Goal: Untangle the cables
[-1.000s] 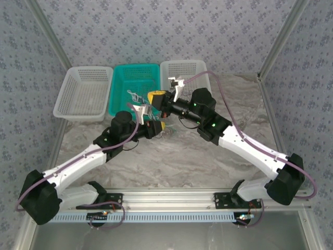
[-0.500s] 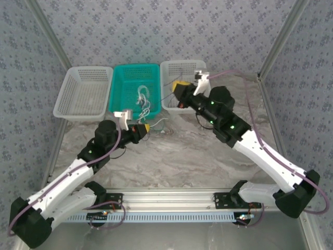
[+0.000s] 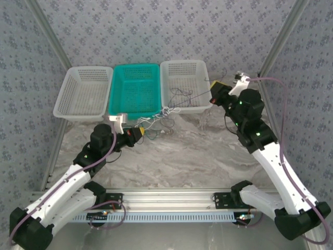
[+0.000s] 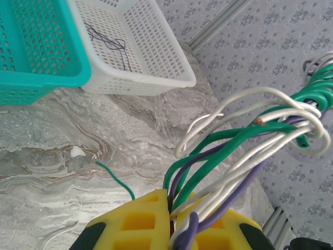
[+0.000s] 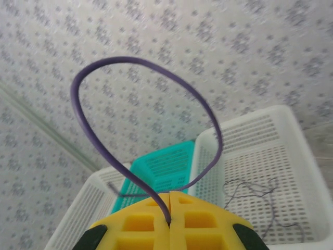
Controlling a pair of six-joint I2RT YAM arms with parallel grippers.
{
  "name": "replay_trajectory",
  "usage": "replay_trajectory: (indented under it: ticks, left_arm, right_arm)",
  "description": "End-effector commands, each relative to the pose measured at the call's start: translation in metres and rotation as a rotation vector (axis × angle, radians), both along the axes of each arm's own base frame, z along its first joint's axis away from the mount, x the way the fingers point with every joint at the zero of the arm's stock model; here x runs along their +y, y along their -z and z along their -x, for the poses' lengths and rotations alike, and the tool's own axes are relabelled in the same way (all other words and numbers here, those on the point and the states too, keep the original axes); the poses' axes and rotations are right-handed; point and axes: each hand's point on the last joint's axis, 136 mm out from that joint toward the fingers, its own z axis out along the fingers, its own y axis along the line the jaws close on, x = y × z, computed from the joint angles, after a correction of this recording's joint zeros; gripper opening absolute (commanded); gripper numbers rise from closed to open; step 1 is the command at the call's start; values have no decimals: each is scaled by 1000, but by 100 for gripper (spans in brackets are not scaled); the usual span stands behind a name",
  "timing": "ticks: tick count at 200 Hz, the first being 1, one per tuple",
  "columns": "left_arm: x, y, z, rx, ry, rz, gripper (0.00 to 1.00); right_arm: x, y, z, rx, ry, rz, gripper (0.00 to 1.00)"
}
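Three baskets sit in a row at 12 o'clock on the table (image 3: pixel 197 151): left white basket (image 3: pixel 70 104), teal basket (image 3: pixel 118 99), right white basket (image 3: pixel 167 73). The right white one has a thin dark wire (image 4: pixel 109 44) lying loose in it. My left gripper (image 4: pixel 169 198) is clamped tight on the cables (image 4: pixel 234 151), a green, white and purple bundle fanning toward 2 o'clock. My right gripper (image 5: pixel 170 200) is pinched closed on a purple wire (image 5: pixel 130 59) looping up toward 12. From above, the strands stretch along an 8-to-2 line between both grippers, over the right white basket's near rim.

Green, white and purple cables (image 4: pixel 244 151), teal basket (image 3: pixel 136 66), grey marbled table (image 3: pixel 192 151)
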Motion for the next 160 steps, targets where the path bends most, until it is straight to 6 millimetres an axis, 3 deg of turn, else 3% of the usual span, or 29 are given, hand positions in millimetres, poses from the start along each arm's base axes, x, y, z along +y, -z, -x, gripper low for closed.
replay_trajectory:
  ticks: [1, 58, 67, 101, 112, 115, 120, 132, 142, 160]
  left_arm:
    - [17, 21, -4, 53, -72, -62, 0]
    - [20, 32, -3, 76, -67, -125, 0]
    - [21, 34, -4, 76, -67, -135, 0]
    - [25, 50, -3, 109, -59, -234, 0]
    - [19, 53, 1, 98, 0, -258, 0]
    - [17, 55, 3, 96, 23, -262, 0]
    - [13, 55, 5, 84, 57, -266, 0]
    - [5, 56, 10, 63, 116, -279, 0]
    - [-1, 55, 15, 40, 160, -276, 0]
    - [-9, 56, 20, 3, 206, -269, 10]
  right_arm:
    - [-68, -34, 11, -87, 260, -49, 0]
    - [-140, -53, 44, -126, 495, 9, 0]
    - [-146, -72, 53, -172, 510, 7, 0]
    - [-156, -76, 59, -169, 533, 1, 0]
    - [-138, -68, 49, -158, 421, -56, 0]
    - [-129, -71, 47, -175, 370, -64, 0]
    - [-114, -55, 36, -153, 281, -86, 0]
    - [-74, -45, 25, -143, 50, -108, 0]
    - [-46, -41, 25, -123, -104, -97, 0]
    - [3, -28, 26, -79, -305, -103, 0]
